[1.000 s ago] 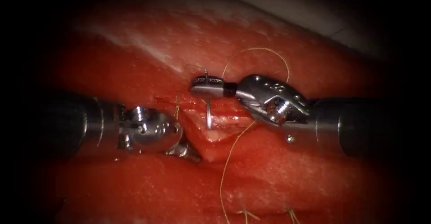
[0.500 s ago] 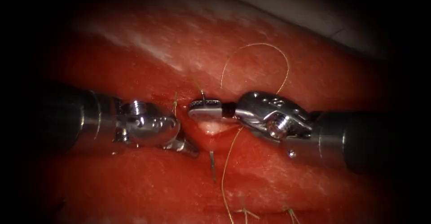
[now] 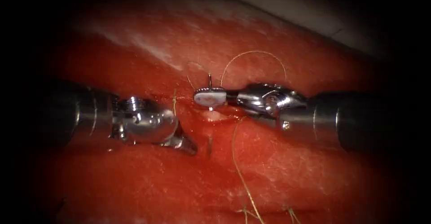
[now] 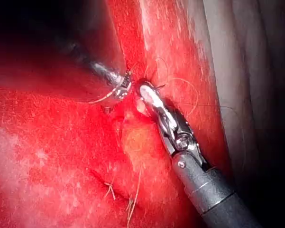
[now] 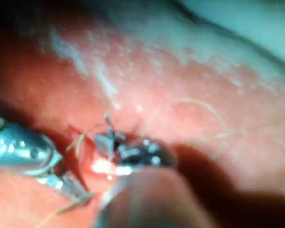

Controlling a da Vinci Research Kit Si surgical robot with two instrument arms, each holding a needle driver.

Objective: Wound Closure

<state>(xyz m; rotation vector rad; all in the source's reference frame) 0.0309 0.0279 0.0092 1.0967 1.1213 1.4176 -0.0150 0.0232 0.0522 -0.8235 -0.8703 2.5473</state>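
Right gripper [image 3: 210, 96] grips needle [image 3: 209, 78]; left gripper [image 3: 185, 144] pins tissue [image 3: 278, 170].

A pale grey surface [image 3: 314, 13] lies past the far edge of the tissue [image 3: 251, 40], at the top right of the endoscope view. It looks flat and bare. A thin dark line [image 3: 337, 32] runs across it. The same surface [image 4: 256, 71] shows beside the tissue in the left wrist view, and again [image 5: 246, 23] in the right wrist view.

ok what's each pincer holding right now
Left pincer: shut on the tissue at the cut's near edge.
Right pincer: shut on the needle near its tail end; the needle passes down into the tissue.
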